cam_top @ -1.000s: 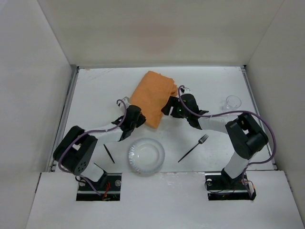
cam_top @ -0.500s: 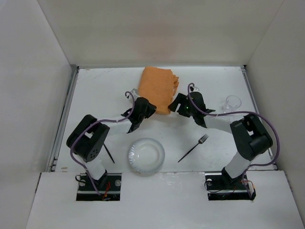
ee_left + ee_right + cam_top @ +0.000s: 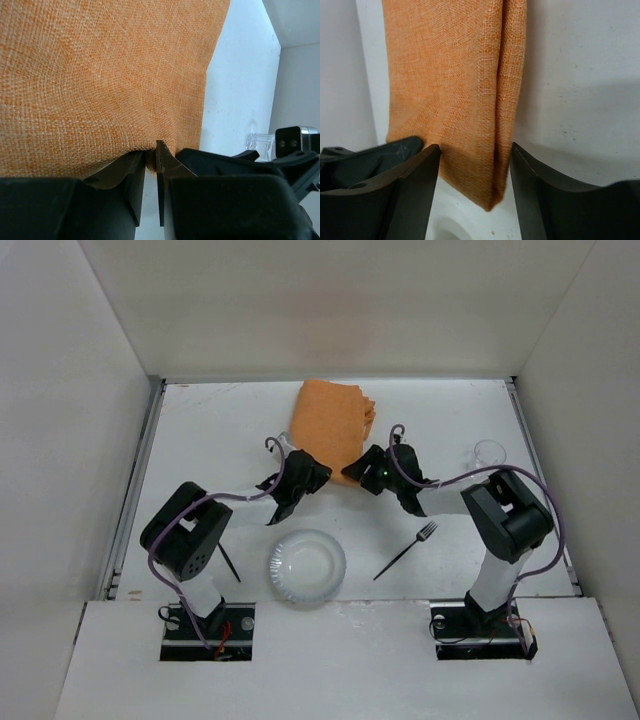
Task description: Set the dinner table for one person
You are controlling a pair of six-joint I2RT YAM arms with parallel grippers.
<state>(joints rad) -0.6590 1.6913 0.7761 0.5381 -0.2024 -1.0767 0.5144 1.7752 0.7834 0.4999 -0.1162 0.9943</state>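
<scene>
Orange cloth placemat [image 3: 333, 427] far-centre on your matte white dinner table [image 3: 200, 440], left gripper [image 3: 151, 155] pinching its near edge, right gripper [image 3: 475, 150] spread astride its corner, clear plate [image 3: 306, 567] and black fork [image 3: 405, 550] nearer you.

From above, the cloth's [image 3: 333, 425] near edge vanishes under the left gripper [image 3: 314, 470] and the right gripper [image 3: 360, 467], and the fingertips can't be made out from up there. On the left wrist camera the cloth runs off the top and left edges, and the glass [image 3: 260, 142] peeks out half-masked by the right gripper's black body. Down by the left arm [image 3: 185, 535], a thin dark utensil [image 3: 231, 566] is too small to call, its far end tucked under the elbow.
</scene>
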